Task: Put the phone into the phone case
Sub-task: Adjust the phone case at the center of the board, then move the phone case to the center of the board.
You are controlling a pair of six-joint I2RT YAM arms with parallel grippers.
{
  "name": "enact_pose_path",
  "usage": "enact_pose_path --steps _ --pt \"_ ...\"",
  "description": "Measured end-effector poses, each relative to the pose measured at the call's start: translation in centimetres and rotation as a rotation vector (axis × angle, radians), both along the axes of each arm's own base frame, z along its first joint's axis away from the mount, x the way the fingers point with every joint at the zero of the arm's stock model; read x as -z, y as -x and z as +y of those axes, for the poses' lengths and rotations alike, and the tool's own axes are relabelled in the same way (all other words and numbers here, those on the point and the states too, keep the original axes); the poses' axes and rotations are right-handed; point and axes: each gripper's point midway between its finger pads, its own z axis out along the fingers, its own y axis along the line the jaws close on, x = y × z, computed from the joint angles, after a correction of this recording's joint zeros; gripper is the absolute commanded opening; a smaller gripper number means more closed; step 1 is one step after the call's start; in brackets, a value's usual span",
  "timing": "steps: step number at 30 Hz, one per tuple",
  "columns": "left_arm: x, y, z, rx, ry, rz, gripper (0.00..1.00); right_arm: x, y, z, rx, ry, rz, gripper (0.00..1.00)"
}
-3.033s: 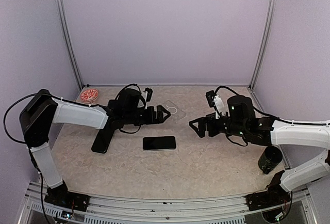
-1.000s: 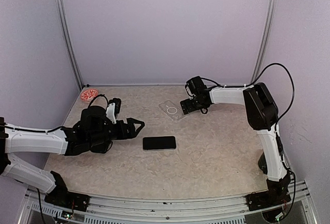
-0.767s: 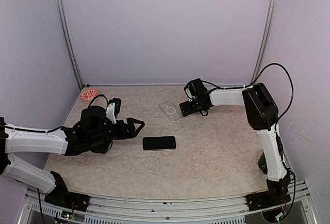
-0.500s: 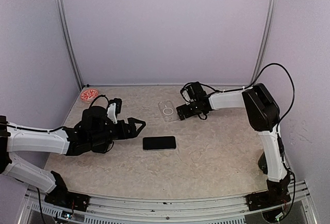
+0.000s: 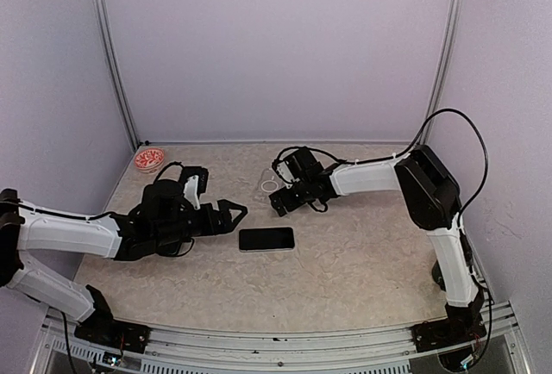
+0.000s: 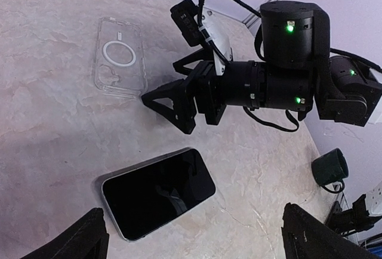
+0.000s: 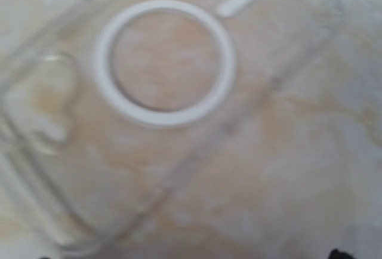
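Note:
The black phone (image 5: 266,239) (image 6: 158,192) lies screen up on the table. Behind it lies the clear phone case (image 5: 266,183) (image 6: 119,65) (image 7: 164,110), flat, with a white ring. My right gripper (image 5: 278,202) (image 6: 170,89) is open and low at the case's right edge, one fingertip by its near corner. The case fills the right wrist view, with only the tips of that gripper (image 7: 190,255) at the bottom edge. Just left of the phone, my left gripper (image 5: 234,214) (image 6: 194,238) hangs open, holding nothing.
A red dish (image 5: 149,159) sits at the back left corner. A dark green mug (image 6: 330,168) stands on the right side of the table. Metal frame posts and lilac walls close in the back and sides.
My right gripper has swept left and nearer, and the case has slid left with it, closer to the phone. The left gripper has edged slightly toward the phone.

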Motion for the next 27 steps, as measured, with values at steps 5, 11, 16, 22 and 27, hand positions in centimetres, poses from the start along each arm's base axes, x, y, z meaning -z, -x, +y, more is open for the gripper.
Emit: enact_pose_path --steps 5,11,16,22,27 --pt "0.5 -0.1 -0.1 -0.001 -0.009 0.006 0.99 -1.9 0.1 2.3 -0.031 -0.031 -0.030 1.00" --pt "-0.1 -2.2 -0.7 -0.035 -0.104 -0.009 0.99 -2.2 0.4 2.4 -0.025 -0.031 -0.033 1.00" --pt "-2.2 -5.4 -2.4 -0.055 -0.167 -0.061 0.99 -2.0 2.5 -0.5 0.018 0.001 0.010 1.00" --pt "-0.9 -8.9 -3.8 -0.055 -0.278 -0.060 0.99 -4.8 4.4 -5.4 0.119 -0.043 0.038 1.00" --pt "0.9 -11.3 -4.8 -0.044 -0.372 -0.050 0.99 -6.9 5.8 -9.5 0.207 -0.093 0.035 1.00"
